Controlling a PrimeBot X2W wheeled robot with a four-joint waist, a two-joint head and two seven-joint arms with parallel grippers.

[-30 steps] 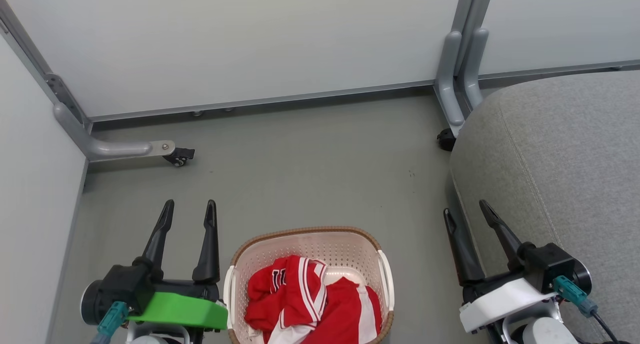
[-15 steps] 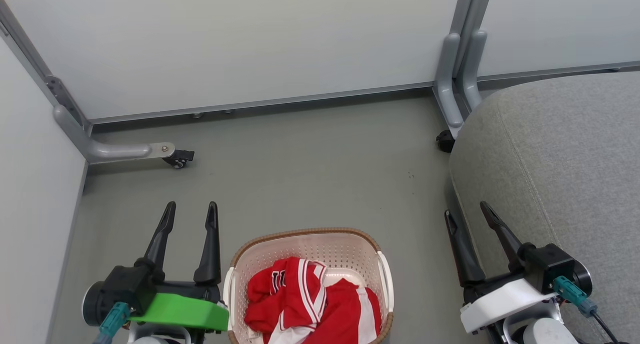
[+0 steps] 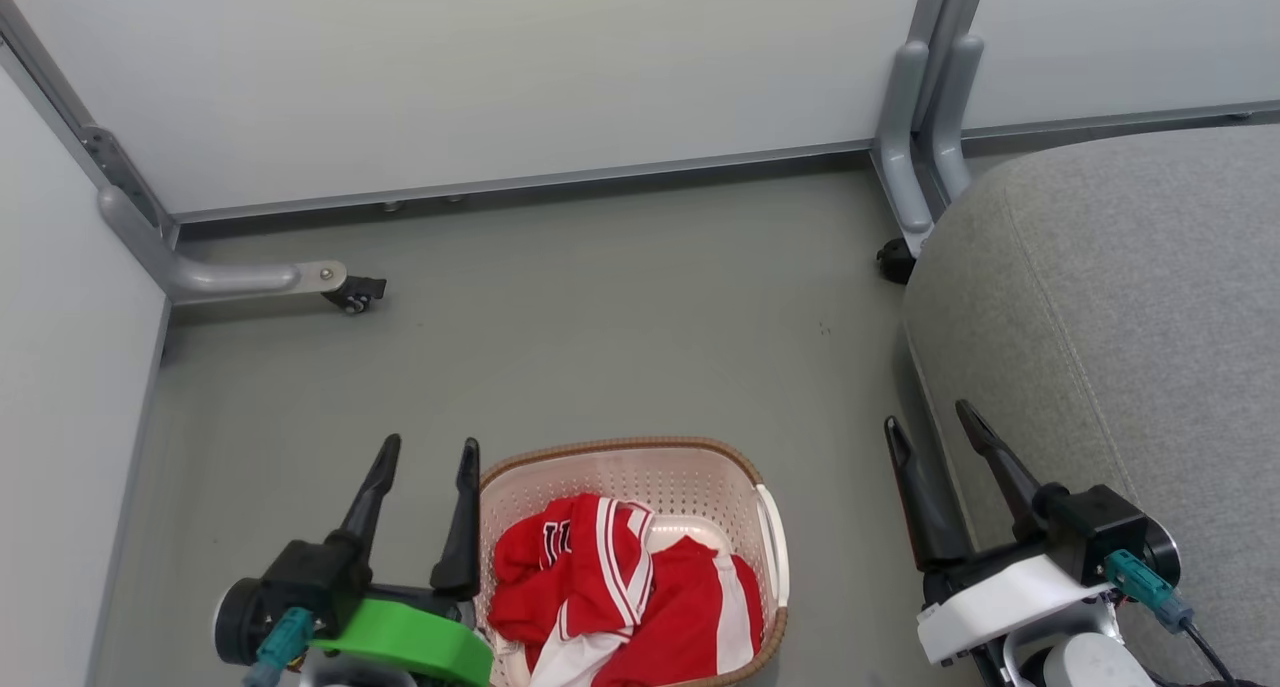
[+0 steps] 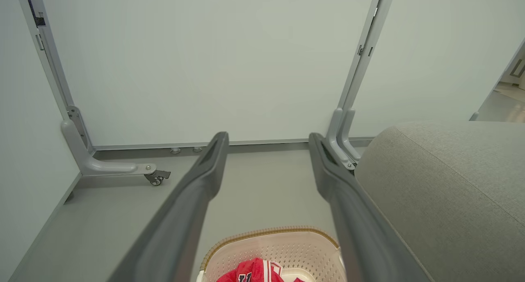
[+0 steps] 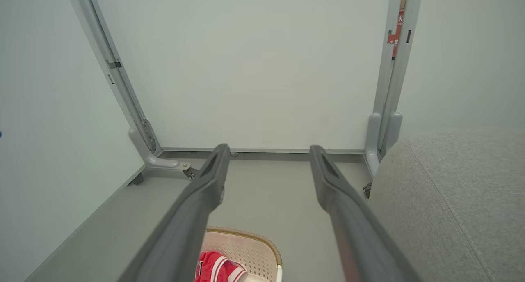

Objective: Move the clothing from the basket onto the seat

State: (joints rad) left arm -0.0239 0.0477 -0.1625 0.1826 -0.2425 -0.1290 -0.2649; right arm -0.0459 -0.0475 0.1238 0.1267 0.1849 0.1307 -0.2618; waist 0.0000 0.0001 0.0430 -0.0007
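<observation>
Clothing [image 3: 610, 587], red with white stripes, sits bunched in the basket [image 3: 625, 449] at the bottom centre of the head view. Left to right: a pale side panel [image 3: 60, 387] closes the left edge, and its grey foot and caster [image 3: 352, 295] jut onto the floor [image 3: 600, 307]. The back panel [image 3: 500, 67] runs across the top, with a wide open strip of floor between it and the basket. The left gripper [image 3: 430, 445] has its fingers spread and holds nothing; its right finger overlaps the basket's left rim, contact can't tell. Right of the basket there is an open floor gap, then the right gripper [image 3: 928, 417], also spread and empty, pointing up along the rounded left edge of the seat [image 3: 1120, 307]. The seat takes the right side, apart from the basket. Versus 0.5 s ago: the whole head view has shifted a little, so the camera moved. Even so, the left gripper has come right relative to the basket, from just beside the left handle to overlapping the rim. The right gripper sits the same against the seat edge, and the clothing is the same heap. Basket: cream perforated walls, brown rim, white handle on the right side. The heap fills the near part and the far wall is exposed. One fold shows dark lettering.
</observation>
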